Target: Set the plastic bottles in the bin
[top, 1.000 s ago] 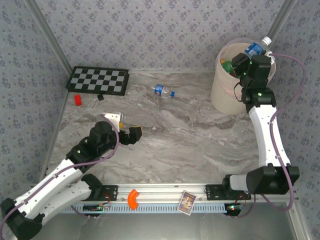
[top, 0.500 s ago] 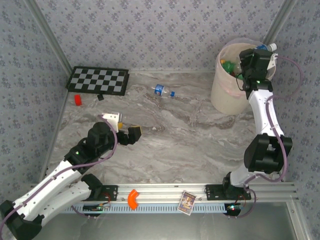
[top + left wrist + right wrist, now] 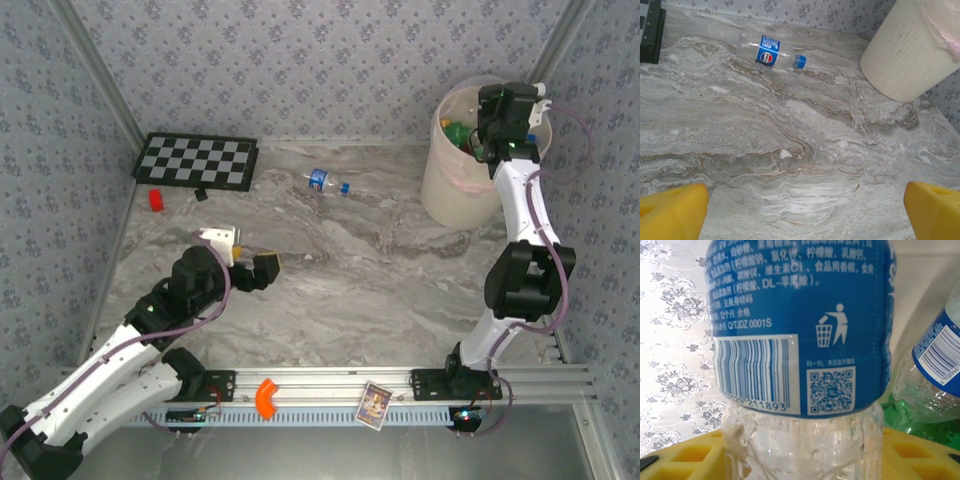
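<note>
Marble table (image 3: 380,285): one loose bottle (image 3: 328,182), one bin (image 3: 445,195).

The bottle I hold (image 3: 800,340) wears a blue label with Chinese print, "DL-", "QTJDZ 0001S", a barcode ending 211893, a QR code and a tidy-man bin sign. Beside it, a second bottle (image 3: 935,365) shows a barcode beginning 6 9. Near the table's far edge, the lying bottle (image 3: 771,51) bears the Pepsi roundel.
</note>
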Robot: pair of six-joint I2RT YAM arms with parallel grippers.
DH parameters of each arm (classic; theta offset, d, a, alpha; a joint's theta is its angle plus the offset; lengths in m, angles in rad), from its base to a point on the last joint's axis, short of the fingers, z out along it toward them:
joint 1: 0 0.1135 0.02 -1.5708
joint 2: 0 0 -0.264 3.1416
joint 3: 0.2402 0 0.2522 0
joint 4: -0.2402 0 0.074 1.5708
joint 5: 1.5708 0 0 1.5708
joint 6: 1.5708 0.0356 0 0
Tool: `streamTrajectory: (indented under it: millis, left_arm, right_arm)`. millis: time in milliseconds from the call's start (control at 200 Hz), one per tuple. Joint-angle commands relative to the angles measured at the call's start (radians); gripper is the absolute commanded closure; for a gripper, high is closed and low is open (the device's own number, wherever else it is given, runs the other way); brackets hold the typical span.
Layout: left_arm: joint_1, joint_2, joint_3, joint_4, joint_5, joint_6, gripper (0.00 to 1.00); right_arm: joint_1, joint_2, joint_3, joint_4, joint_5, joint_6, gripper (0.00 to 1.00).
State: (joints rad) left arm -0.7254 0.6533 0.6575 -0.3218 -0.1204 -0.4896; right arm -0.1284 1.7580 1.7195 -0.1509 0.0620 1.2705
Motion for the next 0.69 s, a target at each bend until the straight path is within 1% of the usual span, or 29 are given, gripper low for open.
streamTrajectory:
  millis: [0, 30, 50, 60, 320, 460, 690]
  left_arm:
    - [0.007, -0.021, 0.028, -0.013, -0.019, 0.014, 0.00]
    - [0.006, -0.023, 0.027, -0.013, -0.020, 0.014, 0.00]
    - [0.005, -0.023, 0.025, -0.012, -0.021, 0.014, 0.00]
    - [0.006, -0.023, 0.024, -0.013, -0.021, 0.014, 0.00]
    - [0.006, -0.022, 0.022, -0.004, -0.017, 0.013, 0.00]
    - [0.007, -0.020, 0.016, 0.004, -0.010, 0.004, 0.00]
    - [0.006, -0.026, 0.015, 0.001, -0.005, -0.004, 0.00]
  right_arm:
    - [0.004, 0.008, 0.058, -0.040, -0.001, -0.003, 0.27]
    - [0.007, 0.006, 0.061, -0.050, 0.004, -0.016, 0.14]
    - [0.008, 0.003, 0.063, -0.052, 0.006, -0.028, 0.02]
    - [0.010, 0.001, 0.064, -0.053, 0.008, -0.033, 0.00]
    - [0.030, -0.060, 0.083, -0.068, 0.039, -0.175, 0.01]
    - [0.032, -0.094, 0.073, -0.092, 0.039, -0.211, 0.00]
    - [0.043, -0.154, 0.036, -0.085, 0.049, -0.294, 0.01]
